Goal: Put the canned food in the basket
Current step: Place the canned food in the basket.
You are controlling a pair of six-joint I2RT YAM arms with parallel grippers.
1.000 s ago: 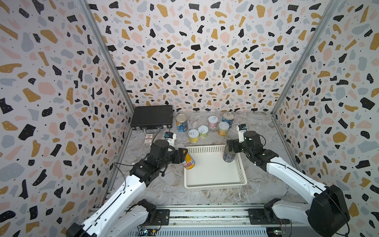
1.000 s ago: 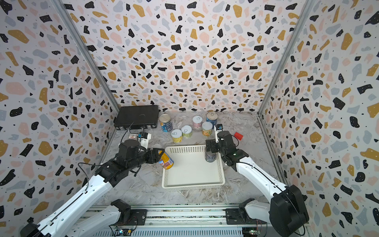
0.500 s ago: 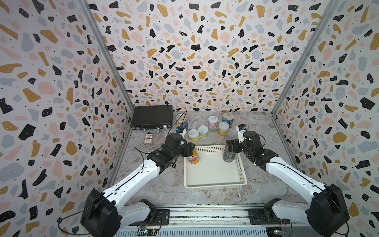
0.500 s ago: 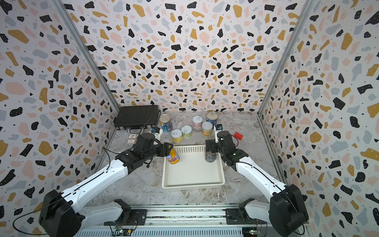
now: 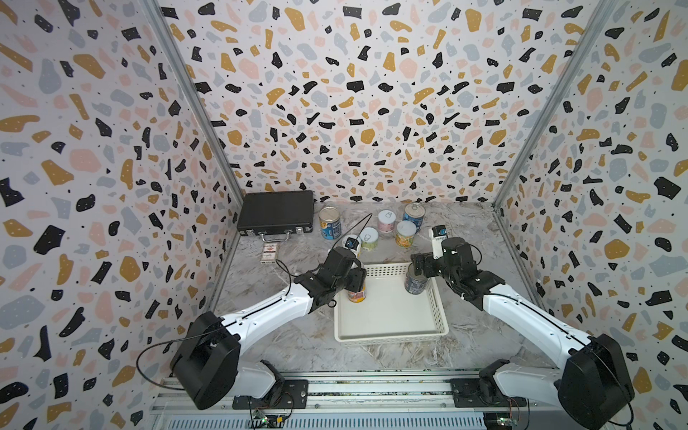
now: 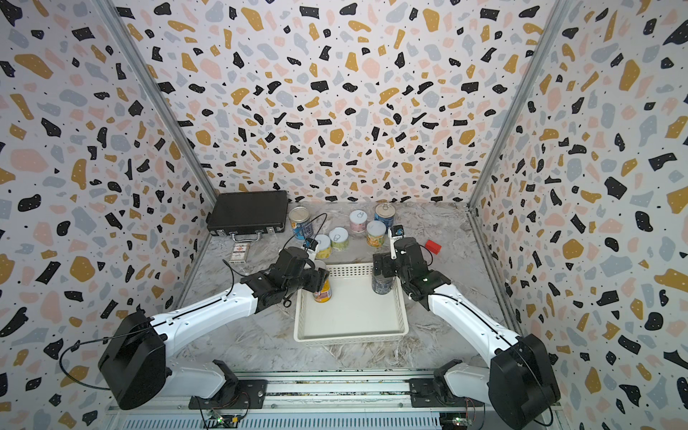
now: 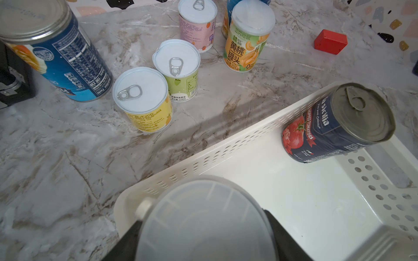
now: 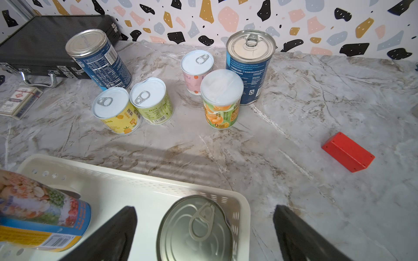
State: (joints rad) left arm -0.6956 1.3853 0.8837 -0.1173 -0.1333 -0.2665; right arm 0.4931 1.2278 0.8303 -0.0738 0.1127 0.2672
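The orange-yellow can [image 5: 356, 294] hangs just inside the basket [image 5: 391, 316], at the far corner on the left arm's side. The left gripper [image 5: 354, 280] is clamped on it near the top, and I cannot tell whether its base touches the floor. It is best lowered straight down until it stands flat and clear of the wall before the jaws let go. The dark blue can [image 6: 382, 286] stands in the opposite far corner, where the right gripper [image 6: 381, 266] hovers above it with jaws wide, gripping nothing, so that arm should lift straight up to avoid tipping it.
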